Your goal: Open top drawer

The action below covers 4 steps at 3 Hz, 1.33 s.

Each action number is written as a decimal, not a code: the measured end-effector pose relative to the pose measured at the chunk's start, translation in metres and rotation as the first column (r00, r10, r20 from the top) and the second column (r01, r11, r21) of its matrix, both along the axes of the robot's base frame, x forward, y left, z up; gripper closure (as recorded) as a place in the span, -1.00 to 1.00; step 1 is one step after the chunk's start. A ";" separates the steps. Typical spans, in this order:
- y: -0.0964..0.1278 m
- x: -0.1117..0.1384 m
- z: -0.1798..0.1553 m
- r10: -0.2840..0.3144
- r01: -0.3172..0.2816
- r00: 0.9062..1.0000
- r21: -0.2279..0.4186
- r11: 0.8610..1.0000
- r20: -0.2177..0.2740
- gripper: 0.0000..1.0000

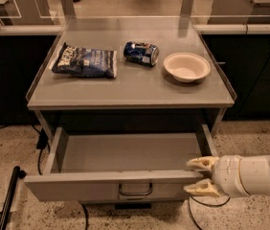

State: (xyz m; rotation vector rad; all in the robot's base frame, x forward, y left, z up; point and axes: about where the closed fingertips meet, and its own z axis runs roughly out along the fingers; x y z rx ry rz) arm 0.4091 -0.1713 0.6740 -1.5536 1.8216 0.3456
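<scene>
The top drawer (73,186) of the grey metal cabinet stands pulled out wide, showing its shallow grey tray (125,152), which holds nothing. A small bracket handle (135,189) sits at the centre of its front. My gripper (200,176), with cream fingers on a white arm, is at the drawer's front right corner. One fingertip (198,163) lies at the top edge of the front panel and the other lies lower against the front face. The fingers are spread apart and hold nothing.
On the cabinet top (130,87) lie a dark snack bag (84,61), a blue can on its side (141,53) and a white bowl (187,66). A black pole (8,198) and cables lie on the speckled floor at the left. Glass partitions stand behind.
</scene>
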 end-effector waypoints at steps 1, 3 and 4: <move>0.000 -0.001 0.000 0.000 0.000 1.000 0.000 1.000 0.000 0.51; -0.012 -0.046 -0.002 -0.028 0.028 1.000 0.001 1.000 -0.007 1.00; -0.012 -0.046 -0.001 -0.028 0.028 1.000 0.001 1.000 -0.007 0.74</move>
